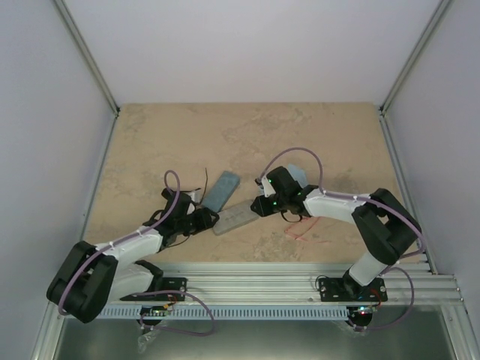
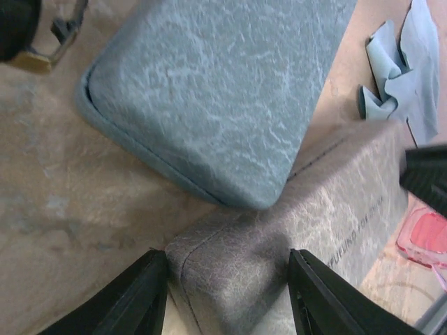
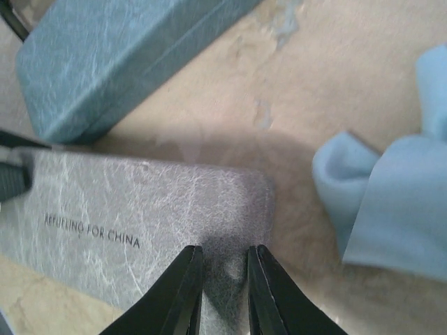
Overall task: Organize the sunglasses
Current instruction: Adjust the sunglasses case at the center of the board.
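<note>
My left claw [image 2: 227,279] clamps the grey case [image 1: 234,217] at its left end; my right claw [image 3: 223,258] sits narrow on the right end, and I cannot tell if it has the lid. I'd hold the left firm and lift slowly: the red sunglasses [image 1: 300,229] lie on the counter [image 1: 150,135] just right of it, the black pair [image 2: 17,28] beside the blue-grey case [image 2: 223,91]

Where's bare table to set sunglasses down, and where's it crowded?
Bare: far half of the table, beyond the blue-grey case and cloth. Crowded: the middle, where left claw and right claw meet the grey case, red sunglasses nearby.
</note>
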You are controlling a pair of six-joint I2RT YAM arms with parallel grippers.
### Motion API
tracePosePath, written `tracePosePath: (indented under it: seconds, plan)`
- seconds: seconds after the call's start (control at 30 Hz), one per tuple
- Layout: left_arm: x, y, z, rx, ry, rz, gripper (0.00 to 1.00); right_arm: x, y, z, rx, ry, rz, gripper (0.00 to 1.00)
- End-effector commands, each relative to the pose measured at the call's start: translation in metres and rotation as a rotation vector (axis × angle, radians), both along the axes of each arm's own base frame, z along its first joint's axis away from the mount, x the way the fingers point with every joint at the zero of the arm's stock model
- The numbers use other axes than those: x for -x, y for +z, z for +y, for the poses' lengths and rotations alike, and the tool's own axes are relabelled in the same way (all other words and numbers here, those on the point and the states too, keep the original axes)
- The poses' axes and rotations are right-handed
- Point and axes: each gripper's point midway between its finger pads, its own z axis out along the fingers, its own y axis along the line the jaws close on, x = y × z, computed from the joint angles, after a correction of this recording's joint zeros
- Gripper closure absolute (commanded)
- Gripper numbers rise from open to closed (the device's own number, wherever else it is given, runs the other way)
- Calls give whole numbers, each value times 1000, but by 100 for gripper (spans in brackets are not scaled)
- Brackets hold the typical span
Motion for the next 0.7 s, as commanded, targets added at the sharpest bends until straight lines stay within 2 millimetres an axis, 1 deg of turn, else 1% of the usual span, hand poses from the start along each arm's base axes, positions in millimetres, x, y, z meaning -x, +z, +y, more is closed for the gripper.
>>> tracePosePath:
  seconds: [0.0,0.03,0.1,0.17,0.23,0.27,0.33,0.43,0.53,0.6,0.67]
  plan:
    - [-11,15,-18,51,-58,-68,50,80,-17,12,-12,133,202,81]
    - [-14,15,-18,42,-57,-74,50,82,-16,10,-5,121,198,81]
    - [-20,12,-14,8,-35,-75,49,76,-16,2,48,67,162,79]
    - [-27,11,-8,-28,1,-88,49,61,-13,-12,135,-5,90,74]
    - [-33,13,-5,-46,28,-108,47,42,1,-19,187,-48,-3,64]
    - [-36,14,-4,-52,38,-117,45,34,9,-18,200,-47,-43,57]
    - [-41,16,-1,-71,54,-134,43,23,24,-10,200,-14,-110,47]
    - [-49,16,3,-105,78,-146,42,13,33,7,190,76,-173,34]
    - [-56,18,7,-129,102,-161,42,13,27,19,182,155,-182,24]
    - [-60,21,7,-127,102,-176,42,16,23,22,178,199,-188,18]
    - [-65,20,8,-119,101,-175,42,21,20,26,169,252,-190,15]
